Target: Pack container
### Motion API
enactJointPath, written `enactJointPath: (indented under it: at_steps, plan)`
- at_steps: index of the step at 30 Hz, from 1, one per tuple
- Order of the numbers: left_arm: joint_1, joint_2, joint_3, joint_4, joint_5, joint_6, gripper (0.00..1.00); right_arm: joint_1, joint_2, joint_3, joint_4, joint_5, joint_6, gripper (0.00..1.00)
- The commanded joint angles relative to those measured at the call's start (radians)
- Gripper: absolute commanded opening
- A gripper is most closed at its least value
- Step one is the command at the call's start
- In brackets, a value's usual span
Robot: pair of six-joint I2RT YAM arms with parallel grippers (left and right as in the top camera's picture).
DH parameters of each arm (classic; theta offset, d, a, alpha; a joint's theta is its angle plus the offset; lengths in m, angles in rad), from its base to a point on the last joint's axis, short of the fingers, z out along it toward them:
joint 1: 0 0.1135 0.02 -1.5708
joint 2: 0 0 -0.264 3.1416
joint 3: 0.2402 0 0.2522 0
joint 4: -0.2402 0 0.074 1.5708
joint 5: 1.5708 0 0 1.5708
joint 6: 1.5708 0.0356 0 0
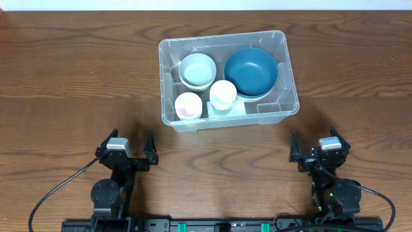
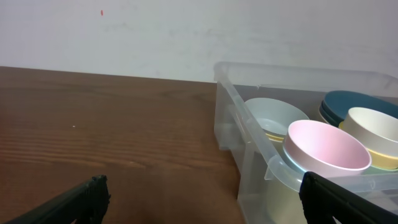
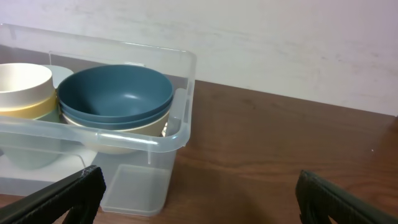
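Observation:
The clear plastic container [image 1: 291,77] stands at the table's middle back. It holds a dark blue bowl [image 1: 251,71] stacked on others, a light blue bowl [image 1: 197,69], a cream cup [image 1: 223,95] and a pink cup [image 1: 187,105]. My left gripper [image 1: 131,154] is open and empty at the front left, apart from the container [image 2: 239,118]; the pink cup [image 2: 326,147] shows in the left wrist view. My right gripper [image 1: 317,154] is open and empty at the front right; the container's corner [image 3: 180,134] and the blue bowl [image 3: 115,93] show in the right wrist view.
The wooden table [image 1: 77,77] stretches left and right of the container. A white wall [image 2: 155,37] stands behind the table. Black cables [image 1: 51,193] run from both grippers at the front.

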Motion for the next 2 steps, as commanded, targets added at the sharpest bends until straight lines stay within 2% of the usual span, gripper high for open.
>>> enactJointPath:
  at_steps: [1,2]
  plan:
    - [-0.002,-0.006,-0.016,-0.036,0.008,0.017,0.98,-0.008,-0.009,-0.004,-0.001,0.003,-0.014,0.99]
    - [-0.002,-0.006,-0.016,-0.036,0.008,0.017,0.98,-0.008,-0.009,-0.004,-0.001,0.003,-0.014,0.99]
